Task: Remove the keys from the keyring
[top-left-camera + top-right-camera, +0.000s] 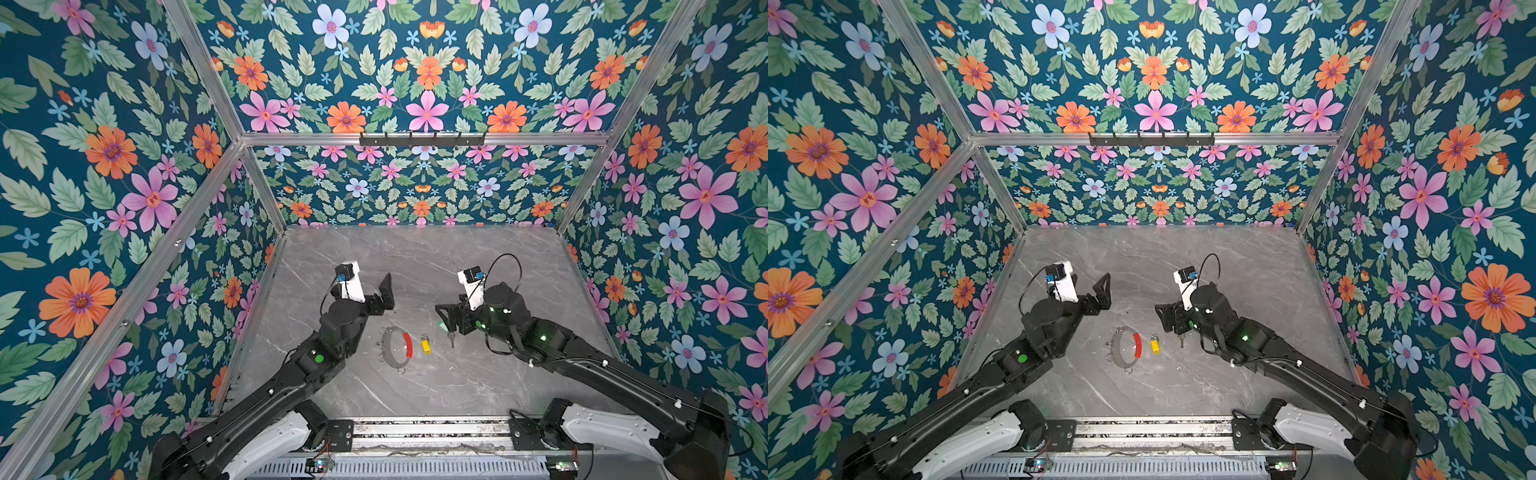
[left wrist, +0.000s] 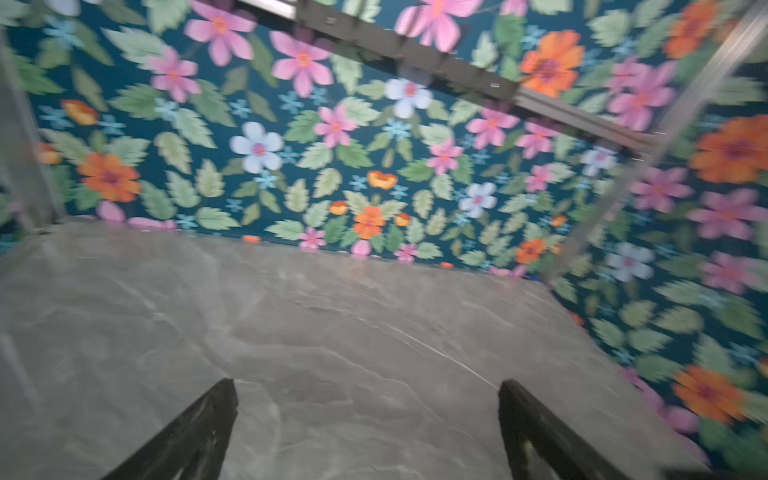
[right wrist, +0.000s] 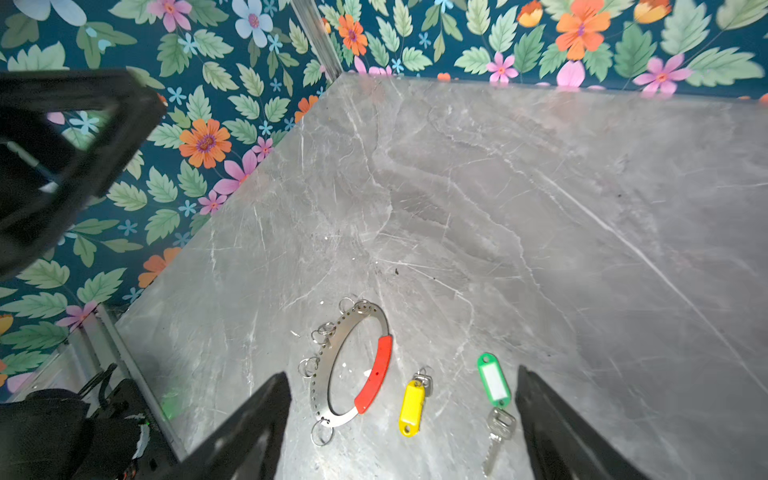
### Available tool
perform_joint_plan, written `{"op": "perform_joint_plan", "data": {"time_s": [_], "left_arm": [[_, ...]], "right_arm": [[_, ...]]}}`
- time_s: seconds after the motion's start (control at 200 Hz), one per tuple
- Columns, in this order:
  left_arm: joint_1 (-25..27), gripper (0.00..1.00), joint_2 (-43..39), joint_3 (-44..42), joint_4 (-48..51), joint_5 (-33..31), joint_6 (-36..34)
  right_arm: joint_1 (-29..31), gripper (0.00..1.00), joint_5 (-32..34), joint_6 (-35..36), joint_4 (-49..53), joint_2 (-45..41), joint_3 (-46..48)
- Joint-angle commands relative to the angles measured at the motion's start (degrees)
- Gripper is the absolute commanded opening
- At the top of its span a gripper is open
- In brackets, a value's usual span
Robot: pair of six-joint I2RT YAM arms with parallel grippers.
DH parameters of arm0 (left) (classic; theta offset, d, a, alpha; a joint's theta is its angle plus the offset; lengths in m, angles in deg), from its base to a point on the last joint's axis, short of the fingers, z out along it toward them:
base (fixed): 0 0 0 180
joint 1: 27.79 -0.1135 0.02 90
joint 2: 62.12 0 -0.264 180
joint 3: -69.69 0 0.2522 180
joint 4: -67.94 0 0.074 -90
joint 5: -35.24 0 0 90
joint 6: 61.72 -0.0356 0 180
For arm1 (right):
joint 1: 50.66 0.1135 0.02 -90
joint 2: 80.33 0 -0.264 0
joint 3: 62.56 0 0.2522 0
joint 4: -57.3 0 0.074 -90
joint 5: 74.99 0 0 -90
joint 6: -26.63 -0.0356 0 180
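Jaws on the right arm (image 1: pixel 503 307) stand wide apart and grip nothing. Their two dark fingers (image 3: pixel 249 436) frame the bench (image 3: pixel 540 208) in the right wrist view, and every task item lies flat between them. The green-tagged key (image 3: pixel 494 386) lies closest to one finger, probably just clear of it, though the narrow gap there is hard to judge. The yellow-tagged key (image 3: pixel 411 405) lies near the middle of the opening, and the keyring (image 3: pixel 319 388) lies toward the opposite finger. Its red sleeve (image 3: pixel 376 374) faces the yellow tag without touching it. Only the small bare loops (image 3: pixel 308 367) hang on the hoop, so both keys look free of it. Set out apart in a row like this, the things suggest the separation is finished or nearly so. Jaws on the left arm (image 1: pixel 345 316) are also fully spread and empty. In both top views they are raised and pointing past the far side of the keyring (image 1: pixel 1121 349). The blurred left wrist view shows only bare bench between their fingers (image 2: pixel 195 432). Standing off like that seems meant to leave the right arm room over the keys.
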State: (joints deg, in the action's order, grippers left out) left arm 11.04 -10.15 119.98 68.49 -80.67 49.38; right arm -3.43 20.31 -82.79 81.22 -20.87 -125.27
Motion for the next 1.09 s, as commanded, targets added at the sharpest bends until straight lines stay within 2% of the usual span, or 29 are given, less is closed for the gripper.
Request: {"op": "perform_joint_plan", "data": {"time_s": [0.0,0.08,0.13,0.245,0.295,0.415,0.55,0.705,0.785,0.83,1.005,1.055,1.09], "left_arm": [[-9.9,1.0,4.2,-2.3,-6.3,-4.1,2.1],[-15.1,1.0,7.2,-7.0,-15.6,-9.6,-1.3],[-16.8,1.0,9.3,-9.7,-21.6,-12.3,-4.9],[-20.7,1.0,16.6,-10.0,-23.9,-13.2,-11.6],[-21.6,1.0,20.4,-10.1,-25.1,-15.5,-14.3],[-23.1,1.0,27.7,-13.8,-35.7,-16.9,-20.9],[-23.9,1.0,33.5,-19.5,-52.4,-12.2,-25.7],[-24.9,1.0,36.2,-19.3,-55.5,-6.0,-28.0],[-26.1,1.0,39.0,-20.7,-62.4,-4.0,-28.6],[-27.2,1.0,38.5,-20.2,-59.9,-3.3,-26.5],[-35.5,1.0,38.9,-20.1,-55.8,12.5,-20.1],[-36.0,1.0,41.9,-22.0,-64.9,12.3,-20.8],[-36.1,1.0,40.5,-21.3,-60.4,11.7,-19.5]], "right_arm": [[0.0,0.91,5.0,0.5,1.6,-2.7,0.6],[0.0,0.99,8.6,0.1,2.1,-4.2,1.7],[0.0,0.99,10.4,0.1,2.4,-4.9,2.3],[-0.8,0.99,13.0,0.0,3.7,-6.2,2.9],[-1.1,0.99,14.0,-0.2,3.5,-7.0,3.5],[-1.9,0.99,14.1,0.3,2.3,-8.9,5.2],[-2.8,0.99,13.9,1.0,3.2,-9.6,5.8],[-3.6,0.99,13.8,0.7,2.7,-9.8,6.1],[-3.9,0.99,13.7,1.3,2.2,-9.6,6.1],[-4.3,0.99,13.7,1.4,2.2,-9.4,6.0],[-7.5,0.99,12.2,0.8,0.4,-9.3,7.2],[-8.3,0.99,11.8,1.6,-1.4,-9.8,8.4],[-9.0,0.99,11.4,1.9,-2.2,-10.1,9.0]]}}
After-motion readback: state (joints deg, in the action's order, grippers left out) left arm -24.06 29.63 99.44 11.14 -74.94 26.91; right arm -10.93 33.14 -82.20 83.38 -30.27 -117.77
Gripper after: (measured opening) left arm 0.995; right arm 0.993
